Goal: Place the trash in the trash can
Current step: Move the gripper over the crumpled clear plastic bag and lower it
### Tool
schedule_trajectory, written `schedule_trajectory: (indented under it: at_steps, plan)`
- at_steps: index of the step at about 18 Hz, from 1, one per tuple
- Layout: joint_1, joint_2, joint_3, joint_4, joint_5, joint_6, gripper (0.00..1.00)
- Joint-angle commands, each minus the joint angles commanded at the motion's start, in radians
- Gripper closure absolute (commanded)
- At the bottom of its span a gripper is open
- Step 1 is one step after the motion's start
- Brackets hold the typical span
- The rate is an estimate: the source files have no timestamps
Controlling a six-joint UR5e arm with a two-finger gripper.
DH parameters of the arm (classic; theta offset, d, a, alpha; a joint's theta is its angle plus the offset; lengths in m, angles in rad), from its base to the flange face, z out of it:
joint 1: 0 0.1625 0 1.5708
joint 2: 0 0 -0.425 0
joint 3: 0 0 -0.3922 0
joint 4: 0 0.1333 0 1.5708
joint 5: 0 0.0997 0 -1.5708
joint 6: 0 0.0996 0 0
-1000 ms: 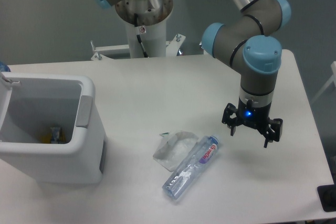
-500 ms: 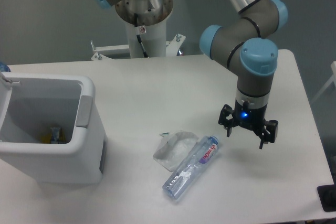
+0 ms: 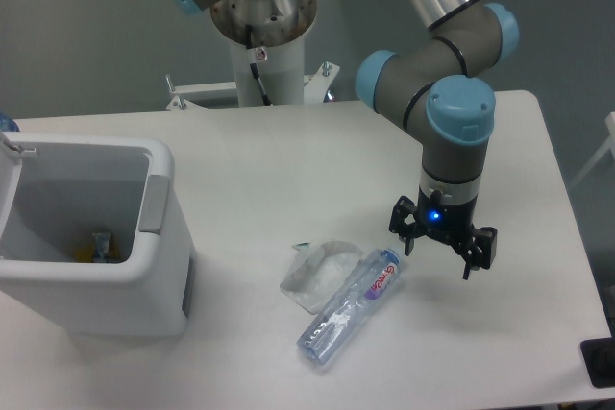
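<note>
A clear plastic bottle (image 3: 350,308) with a blue cap and red-lettered label lies diagonally on the white table, cap end up-right. A thin whitish plastic bag (image 3: 318,272) lies crumpled against the bottle's left side. The white boxy trash can (image 3: 159,237) stands at the left, open on top, with something small and yellowish in its bottom. My gripper (image 3: 439,253) hovers just right of the bottle's cap, pointing down, open with nothing between its fingers.
The arm's grey pedestal (image 3: 261,36) rises at the back of the table (image 3: 288,160). A dark object (image 3: 601,362) pokes in at the lower right edge. The table's right edge runs close past the gripper.
The gripper has moved left toward the bottle's cap. Bottle, bag and trash can have not moved.
</note>
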Motion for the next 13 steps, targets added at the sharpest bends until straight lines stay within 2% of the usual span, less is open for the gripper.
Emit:
schedule_trajectory:
  at_steps: [2,6,13]
  plan:
    - [-0.006,0.009,-0.003,0.0,-0.002,-0.006,0.0]
    - [-0.073,0.025,-0.02,-0.003,-0.008,-0.031,0.0]
    - [-0.202,0.04,-0.127,-0.006,-0.002,-0.02,0.0]
